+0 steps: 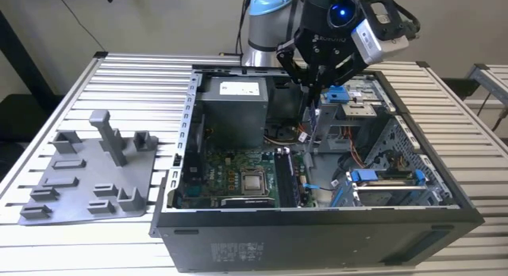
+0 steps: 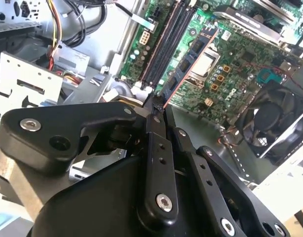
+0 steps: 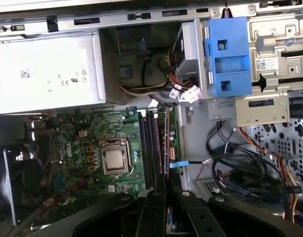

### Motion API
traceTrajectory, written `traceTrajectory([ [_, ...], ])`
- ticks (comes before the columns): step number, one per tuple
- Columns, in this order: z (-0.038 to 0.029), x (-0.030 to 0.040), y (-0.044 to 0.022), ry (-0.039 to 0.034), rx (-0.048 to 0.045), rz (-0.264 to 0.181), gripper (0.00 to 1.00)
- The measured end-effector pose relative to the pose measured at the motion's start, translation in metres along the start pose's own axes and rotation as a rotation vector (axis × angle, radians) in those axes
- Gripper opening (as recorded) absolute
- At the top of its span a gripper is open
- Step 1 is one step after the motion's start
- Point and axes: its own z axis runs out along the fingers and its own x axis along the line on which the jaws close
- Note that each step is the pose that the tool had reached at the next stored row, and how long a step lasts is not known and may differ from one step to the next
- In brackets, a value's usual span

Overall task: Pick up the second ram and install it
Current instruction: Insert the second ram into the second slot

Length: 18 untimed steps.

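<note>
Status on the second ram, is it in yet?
Pickup looks done: the gripper is shut on the second ram, seen in the second wrist view. In hand: it is held over the memory slots on the motherboard, in the first wrist view. Left: seating; the stick looks clear of the slots, not pressed in.

The computer case (image 1: 317,240) stands on the table (image 1: 119,80), with the fixture plate (image 1: 80,181) just beside it on the exterior view's left. Inside, the power supply (image 1: 232,109) lies behind the motherboard (image 1: 210,169), whose memory slots (image 1: 287,175) run just to the exterior view's right of the processor socket (image 1: 252,182). The second ram (image 2: 191,57), clamped in the gripper (image 2: 155,108), hangs above the motherboard near those slots.
</note>
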Motion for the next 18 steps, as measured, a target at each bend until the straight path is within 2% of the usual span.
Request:
traceTrajectory([
  [5,0.0034,0.0001,0.0000,0.0077,0.0070,-0.022,0.14],
  [9,0.0045,0.0001,-0.0001,0.0244,0.0204,-0.053,0.14],
  [10,0.0055,0.0002,-0.0001,0.0268,0.0214,-0.053,0.14],
  [15,0.0129,0.0004,-0.0002,0.0272,0.0216,-0.053,0.14],
  [18,0.0132,0.0004,-0.0002,0.0272,0.0219,-0.053,0.14],
])
